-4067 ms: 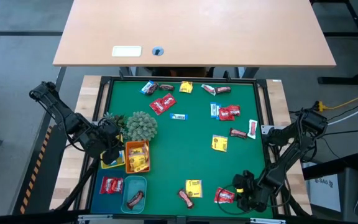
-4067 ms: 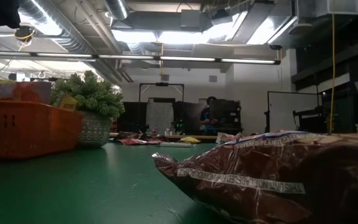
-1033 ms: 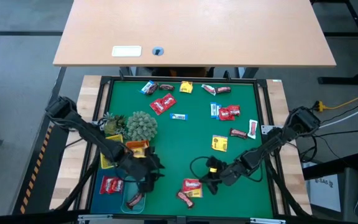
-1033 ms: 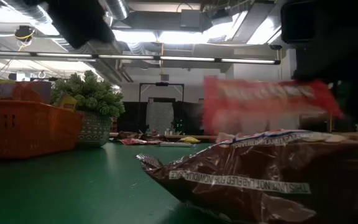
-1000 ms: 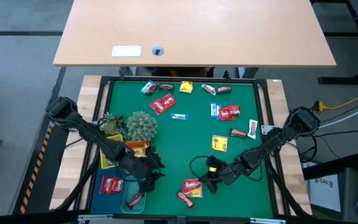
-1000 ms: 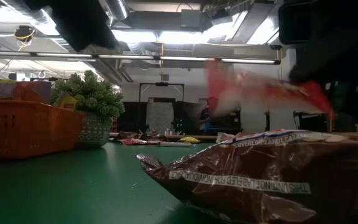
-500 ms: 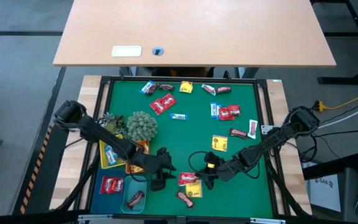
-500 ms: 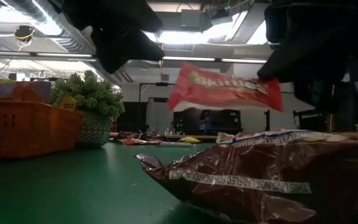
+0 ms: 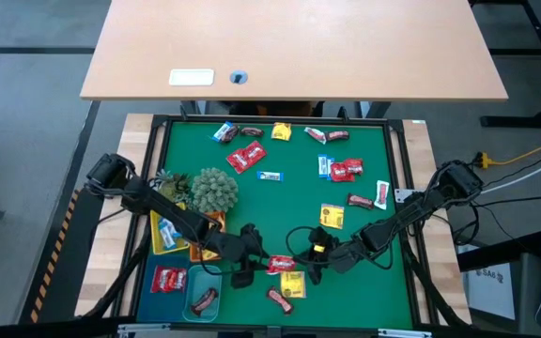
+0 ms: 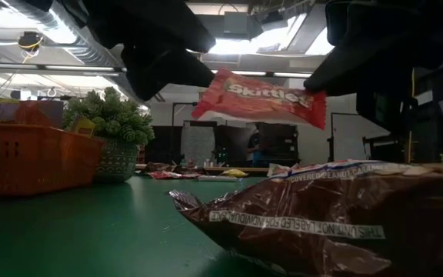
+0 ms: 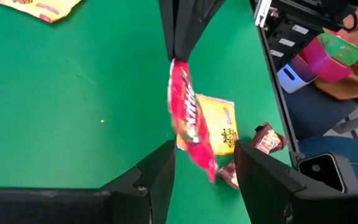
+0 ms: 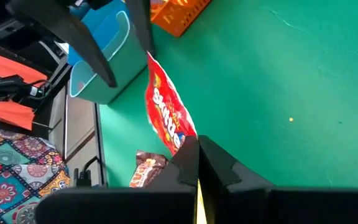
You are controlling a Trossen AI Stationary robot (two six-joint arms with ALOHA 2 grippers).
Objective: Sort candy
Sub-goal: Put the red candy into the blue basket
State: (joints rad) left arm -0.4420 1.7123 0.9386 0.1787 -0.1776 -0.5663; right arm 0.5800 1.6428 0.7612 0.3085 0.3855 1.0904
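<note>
The right gripper [image 9: 310, 266] has carried a red packet [image 9: 283, 265] from the desk's five o'clock corner in toward the middle of the near edge, and the left gripper [image 9: 252, 266] has swung away from the trays to meet it. The packet now hangs in the air between the two arms: the right jaws are clenched on one end, while the left jaws stand spread around the other end without yet pinching it. This looks like a hand-over, so the red packet is likely headed for the left arm's trays once the left jaws close and the right ones let go.

Below the packet lie a yellow square packet [image 9: 292, 284] and a dark brown bar [image 9: 280, 300]. The rest of the candy is scattered toward twelve and two o'clock on the green desk [image 9: 270, 216].

The trays sit at eight o'clock, beside the spiky plant ball [image 9: 213, 189]. The blue tray [image 9: 167, 280] holds a red packet, the teal tray [image 9: 202, 293] a brown bar, the yellow tray [image 9: 165, 237] a blue-white wrapper, and the orange tray [image 9: 205, 225] is mostly hidden under the left arm.
</note>
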